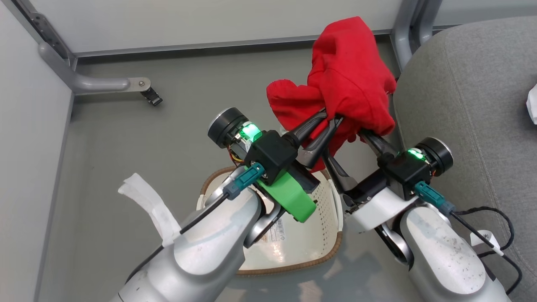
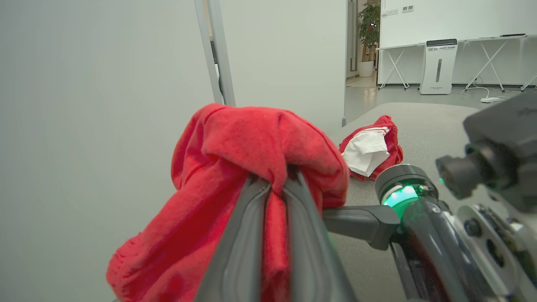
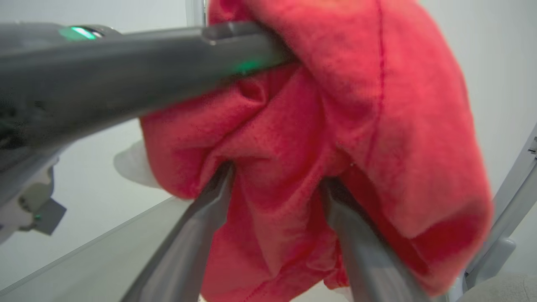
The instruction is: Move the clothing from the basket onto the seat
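Note:
A red garment point(image 1: 348, 75) of the clothing hangs in the air above the floor, just left of the grey seat point(image 1: 470, 109). My left gripper point(image 1: 333, 118) is shut on a fold of it point(image 2: 275, 180). My right gripper point(image 1: 350, 140) is open, its spread fingers point(image 3: 209, 201) pushed up into the hanging cloth point(image 3: 285, 176) from below. The cream basket point(image 1: 293, 268) stands on the floor under both arms; the part of its inside that shows holds no cloth. A second red and white garment point(image 2: 369, 147) lies on the seat point(image 2: 423, 126).
Grey metal frame legs stand at the far left with a caster point(image 1: 151, 96) and at the far right beside the seat point(image 1: 405, 37). White partition walls close the back and left. A black cable point(image 1: 499, 226) trails over the seat's front.

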`<state>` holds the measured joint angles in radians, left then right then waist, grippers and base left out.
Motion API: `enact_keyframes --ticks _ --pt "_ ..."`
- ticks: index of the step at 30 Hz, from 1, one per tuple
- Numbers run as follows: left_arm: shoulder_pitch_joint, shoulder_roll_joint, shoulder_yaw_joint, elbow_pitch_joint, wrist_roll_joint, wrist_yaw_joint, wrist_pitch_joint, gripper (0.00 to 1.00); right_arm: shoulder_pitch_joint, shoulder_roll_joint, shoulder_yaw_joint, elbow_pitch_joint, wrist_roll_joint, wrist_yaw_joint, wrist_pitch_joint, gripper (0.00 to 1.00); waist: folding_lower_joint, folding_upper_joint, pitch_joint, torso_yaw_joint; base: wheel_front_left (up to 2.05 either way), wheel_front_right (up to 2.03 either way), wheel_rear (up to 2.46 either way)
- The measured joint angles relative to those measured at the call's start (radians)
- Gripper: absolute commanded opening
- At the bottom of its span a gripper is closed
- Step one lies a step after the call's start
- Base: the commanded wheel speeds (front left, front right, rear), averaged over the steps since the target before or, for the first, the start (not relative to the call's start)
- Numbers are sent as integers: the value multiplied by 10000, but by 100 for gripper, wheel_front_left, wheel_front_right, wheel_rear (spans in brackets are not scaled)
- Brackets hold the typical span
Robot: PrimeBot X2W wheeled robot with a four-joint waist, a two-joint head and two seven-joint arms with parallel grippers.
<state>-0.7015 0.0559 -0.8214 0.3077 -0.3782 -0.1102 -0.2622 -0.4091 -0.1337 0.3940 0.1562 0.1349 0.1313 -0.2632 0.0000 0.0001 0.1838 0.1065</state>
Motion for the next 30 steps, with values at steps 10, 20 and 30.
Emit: enact_keyframes --ticks 10,20,30 --pt "-58 -17 -188 13 -79 -12 0 0 -148 150 153 268 495 0 0 0 0 0 10 130 0 0 0" --pt "-95 -27 -184 109 -82 -8 0 0 -32 58 184 178 587 0 0 0 0 0 -103 106 0 0 0" --pt "-76 -31 -184 146 -81 6 0 0 147 8 186 86 608 0 0 0 0 0 -156 62 0 0 0"
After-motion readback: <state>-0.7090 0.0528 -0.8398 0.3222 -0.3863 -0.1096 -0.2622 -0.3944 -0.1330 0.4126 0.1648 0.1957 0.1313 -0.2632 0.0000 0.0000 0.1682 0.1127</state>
